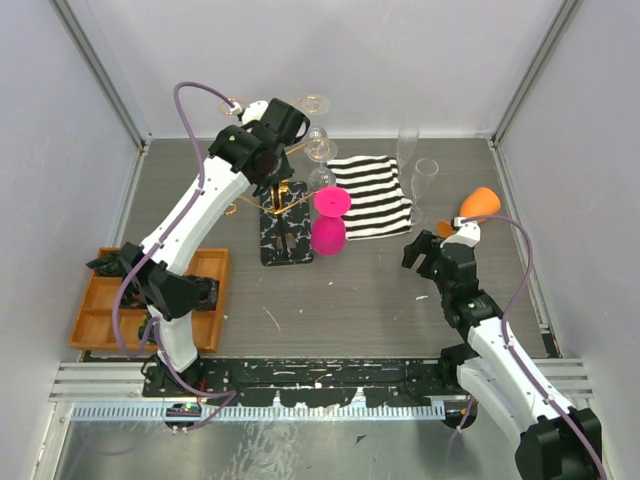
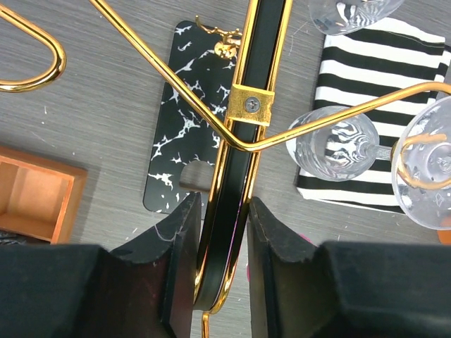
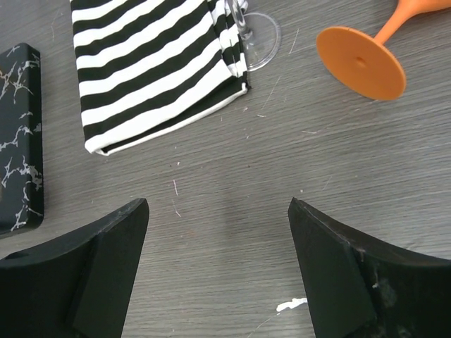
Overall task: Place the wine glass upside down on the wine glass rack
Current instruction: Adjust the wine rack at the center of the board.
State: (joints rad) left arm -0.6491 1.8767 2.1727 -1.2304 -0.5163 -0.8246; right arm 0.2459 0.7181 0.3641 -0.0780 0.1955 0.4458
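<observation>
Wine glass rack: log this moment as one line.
left gripper jaws clamped on wine glass rack post | right gripper jaws open, empty | pink wine glass upside down on rack

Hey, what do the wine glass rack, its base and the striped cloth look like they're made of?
Wine glass rack: gold-finished metal wire, mirror-shiny, clamped by a screw. Base: glossy black slab with white veining, marble or imitation. Striped cloth: woven fabric, judging by folded, hemmed edges.

My left arm [image 1: 190, 222] and right arm [image 1: 505, 355] are white with black joints. A thin purple cable [image 1: 179, 105] loops along each one. The left hand [image 2: 224, 208] and right hand [image 3: 218, 211] have thick black fingers [image 2: 180, 236] with scuffed, chipped tips.
</observation>
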